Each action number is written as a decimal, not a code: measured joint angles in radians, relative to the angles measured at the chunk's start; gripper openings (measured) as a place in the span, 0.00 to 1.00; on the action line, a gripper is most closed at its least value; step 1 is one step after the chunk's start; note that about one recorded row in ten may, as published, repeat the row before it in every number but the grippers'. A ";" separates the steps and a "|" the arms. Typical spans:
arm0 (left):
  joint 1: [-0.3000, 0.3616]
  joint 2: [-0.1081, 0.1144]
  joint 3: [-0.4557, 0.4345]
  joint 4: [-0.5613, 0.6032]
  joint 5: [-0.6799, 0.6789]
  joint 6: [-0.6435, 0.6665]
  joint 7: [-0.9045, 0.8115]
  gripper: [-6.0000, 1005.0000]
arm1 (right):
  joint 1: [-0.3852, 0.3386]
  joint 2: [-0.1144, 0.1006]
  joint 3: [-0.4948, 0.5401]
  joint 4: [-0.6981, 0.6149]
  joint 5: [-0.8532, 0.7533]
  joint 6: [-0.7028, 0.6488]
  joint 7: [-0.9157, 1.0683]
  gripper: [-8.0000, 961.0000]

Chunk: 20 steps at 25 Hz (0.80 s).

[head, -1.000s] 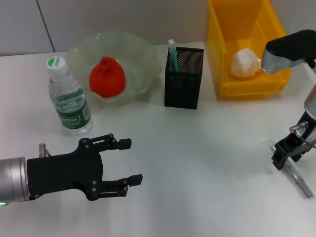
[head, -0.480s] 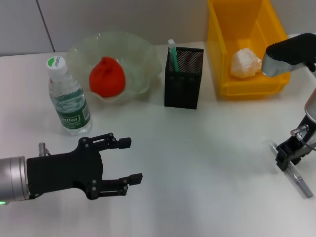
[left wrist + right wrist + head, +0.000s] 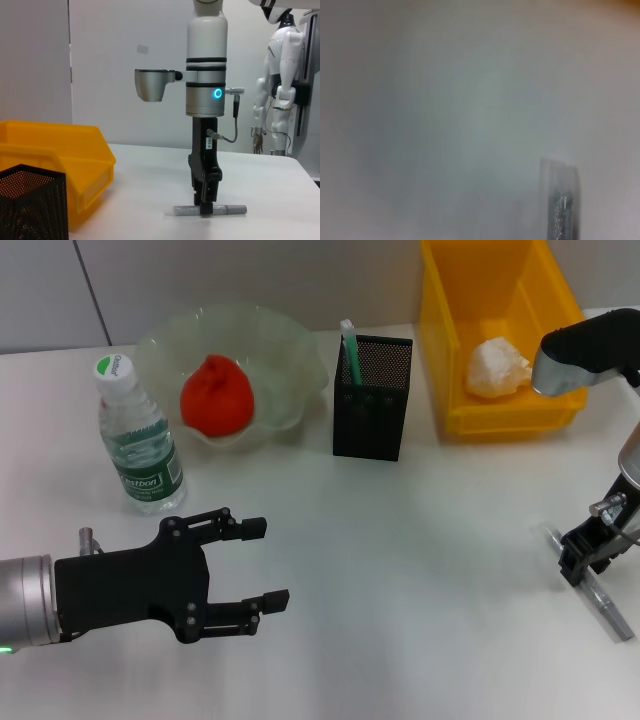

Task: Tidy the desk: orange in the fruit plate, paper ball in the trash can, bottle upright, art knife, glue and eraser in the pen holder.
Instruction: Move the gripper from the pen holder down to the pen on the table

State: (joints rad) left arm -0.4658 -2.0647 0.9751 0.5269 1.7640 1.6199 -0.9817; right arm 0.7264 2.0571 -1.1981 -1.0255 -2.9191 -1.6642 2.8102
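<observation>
The orange [image 3: 215, 395] lies in the fruit plate [image 3: 290, 350]. Left of it the bottle [image 3: 140, 440] stands upright. A green-white glue stick [image 3: 349, 345] pokes out of the pen holder [image 3: 372, 400], also seen as [image 3: 30, 205]. The paper ball [image 3: 497, 368] sits in the trash can [image 3: 445, 350]. At the right edge the grey art knife [image 3: 612, 615] lies flat on the table; my right gripper [image 3: 585, 562] stands straight down, shut on its middle [image 3: 205, 209]. My left gripper [image 3: 258, 565] hovers open at the front left, holding nothing. The eraser is out of view.
The white table [image 3: 420, 540] stretches between both arms. The yellow bin's near wall [image 3: 75, 165] stands beside the mesh box. A white humanoid figure [image 3: 282, 85] stands far behind the table.
My right gripper has shifted slightly to the right over the art knife and settled there. The left arm and everything else on the table have stayed put.
</observation>
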 joint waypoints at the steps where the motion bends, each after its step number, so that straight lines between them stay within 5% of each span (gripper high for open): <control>1: 0.000 0.000 0.000 0.000 0.000 0.000 0.000 0.80 | 0.000 0.000 0.000 0.000 0.000 0.000 0.000 0.33; 20: -0.002 0.000 -0.001 -0.002 -0.001 0.001 0.000 0.80 | -0.009 -0.002 -0.011 0.004 0.000 0.003 0.000 0.26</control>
State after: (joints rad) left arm -0.4676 -2.0647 0.9741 0.5253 1.7633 1.6210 -0.9817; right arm 0.7171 2.0555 -1.2087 -1.0216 -2.9191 -1.6612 2.8102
